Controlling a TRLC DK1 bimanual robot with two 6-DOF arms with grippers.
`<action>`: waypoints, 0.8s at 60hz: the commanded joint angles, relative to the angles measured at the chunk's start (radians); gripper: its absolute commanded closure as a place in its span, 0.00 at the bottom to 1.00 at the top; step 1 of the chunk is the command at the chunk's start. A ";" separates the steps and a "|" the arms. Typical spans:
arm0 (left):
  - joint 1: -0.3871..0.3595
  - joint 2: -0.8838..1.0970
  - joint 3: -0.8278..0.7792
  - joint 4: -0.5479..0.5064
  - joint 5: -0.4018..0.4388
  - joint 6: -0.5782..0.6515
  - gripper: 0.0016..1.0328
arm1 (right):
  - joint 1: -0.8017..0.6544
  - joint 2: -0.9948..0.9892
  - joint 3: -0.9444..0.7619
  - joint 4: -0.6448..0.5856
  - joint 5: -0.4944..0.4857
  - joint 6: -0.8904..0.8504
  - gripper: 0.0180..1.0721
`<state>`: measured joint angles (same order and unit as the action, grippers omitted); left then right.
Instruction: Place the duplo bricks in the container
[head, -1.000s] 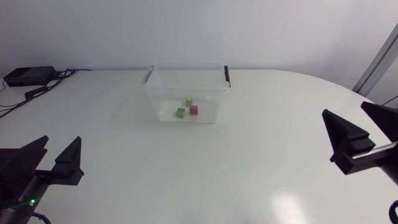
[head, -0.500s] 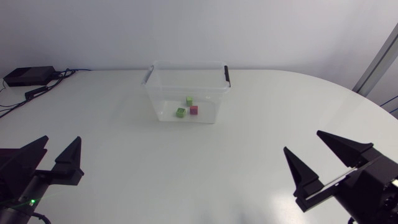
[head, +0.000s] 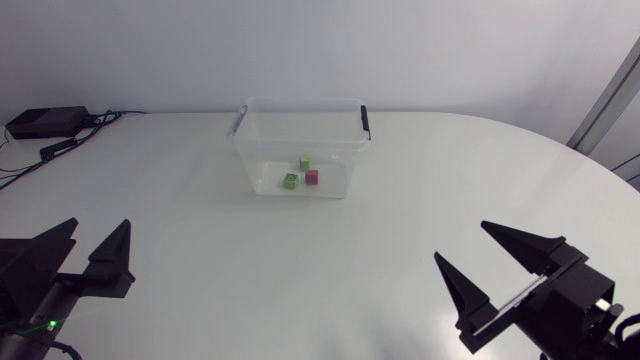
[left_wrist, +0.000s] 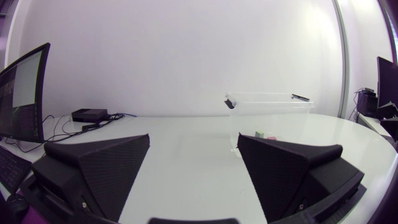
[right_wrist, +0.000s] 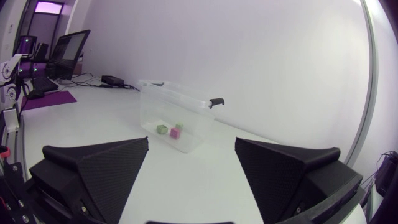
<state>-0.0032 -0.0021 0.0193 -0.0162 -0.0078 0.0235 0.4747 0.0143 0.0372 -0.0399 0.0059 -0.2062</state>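
A clear plastic container with black clip handles stands at the back middle of the white table. Inside it lie three duplo bricks: a lime one, a green one and a pink one. My left gripper sits open at the front left, with nothing between its fingers. My right gripper stands open and empty at the front right. Both point toward the container, well short of it. The left wrist view shows the container ahead of the left gripper. The right wrist view shows the container and its bricks ahead of the right gripper.
A black box with cables lies at the back left corner of the table. The table's rounded edge curves past at the right.
My right arm has swung from the right edge down toward the front right of the table, its gripper still open. The left arm and the bricks have not moved.
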 joint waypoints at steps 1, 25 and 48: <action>-0.001 -0.009 -0.018 0.008 -0.002 0.003 0.04 | -0.040 0.007 -0.024 0.021 -0.003 0.016 0.04; 0.001 -0.003 -0.019 0.012 0.003 -0.010 0.04 | -0.255 -0.003 -0.030 0.030 -0.005 0.110 0.04; 0.003 0.001 -0.019 0.016 0.007 -0.022 0.04 | -0.446 -0.013 -0.036 0.039 -0.006 0.194 0.04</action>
<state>-0.0032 -0.0021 0.0193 -0.0162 -0.0074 0.0227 0.0612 0.0101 0.0296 -0.0189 0.0029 -0.0505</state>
